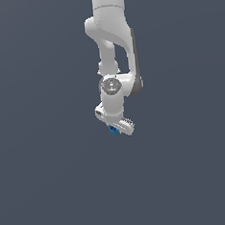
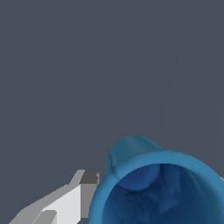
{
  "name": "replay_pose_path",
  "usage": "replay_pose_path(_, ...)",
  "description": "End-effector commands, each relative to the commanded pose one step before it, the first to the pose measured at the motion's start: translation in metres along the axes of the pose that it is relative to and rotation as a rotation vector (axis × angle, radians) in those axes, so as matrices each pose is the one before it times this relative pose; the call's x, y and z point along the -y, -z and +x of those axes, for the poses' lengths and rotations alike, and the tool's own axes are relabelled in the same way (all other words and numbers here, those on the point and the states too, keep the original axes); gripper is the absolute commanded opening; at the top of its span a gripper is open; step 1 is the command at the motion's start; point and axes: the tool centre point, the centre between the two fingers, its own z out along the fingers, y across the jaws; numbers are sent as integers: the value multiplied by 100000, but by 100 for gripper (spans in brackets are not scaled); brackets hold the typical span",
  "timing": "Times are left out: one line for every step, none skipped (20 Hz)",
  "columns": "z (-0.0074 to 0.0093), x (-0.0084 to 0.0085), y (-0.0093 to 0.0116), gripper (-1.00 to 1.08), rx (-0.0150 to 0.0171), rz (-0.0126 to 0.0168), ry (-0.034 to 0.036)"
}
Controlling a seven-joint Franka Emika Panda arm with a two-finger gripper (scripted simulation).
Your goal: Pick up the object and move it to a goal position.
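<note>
Hanging at the low end of my white arm [image 1: 112, 42], my end effector [image 1: 117, 129] sits near the middle of the exterior view, tilted so that its body slants down toward four o'clock. Tucked right under it is the object [image 1: 113, 130], a tiny bright blue piece that shows only as a small spot at the six o'clock edge of the white housing, touching it or nearly so. In the wrist view the same object [image 2: 162, 188] looms large: a blue cup-like shape with a thick rim and a darker hollow facing the camera, and a rounded bulge on its outer wall. One pale grey finger [image 2: 74, 199] with a darker tip reaches in just beside the cup's wall, at about nine o'clock of the cup; whether it actually presses on the wall I cannot tell. At the cup's three o'clock edge only a sliver of pale grey shows, too small for me to say what it is. So I cannot say whether my fingers are pinching the cup or merely standing around it. Around all of this lies a flat, even, dark blue-grey ground [image 1: 48, 187], filling both views, with no edge or shadow by which to judge how high the cup is.
</note>
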Motion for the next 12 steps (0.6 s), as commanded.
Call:
replay_pose_path(9, -50, -81, -100, 44, -76, -53)
replay_pose_path(0, 0, 0, -100, 0, 0, 0)
replay_pose_path(0, 0, 0, -100, 0, 0, 0)
replay_pose_path(0, 0, 0, -100, 0, 0, 0)
replay_pose_path(0, 0, 0, -100, 0, 0, 0)
replay_pose_path(-9, 54, 71, -100, -40, 97, 58)
replay_pose_path(0, -12, 22, -100, 0, 0, 0)
replay_pose_path(-1, -35, 66, -100, 0, 0, 0)
replay_pose_path(-2, -58, 110, -100, 0, 0, 0)
replay_pose_path(-2, -81, 155, -100, 0, 0, 0)
replay_pose_path(-3, -105, 199, -100, 0, 0, 0)
replay_pose_path(-3, -128, 244, -100, 0, 0, 0)
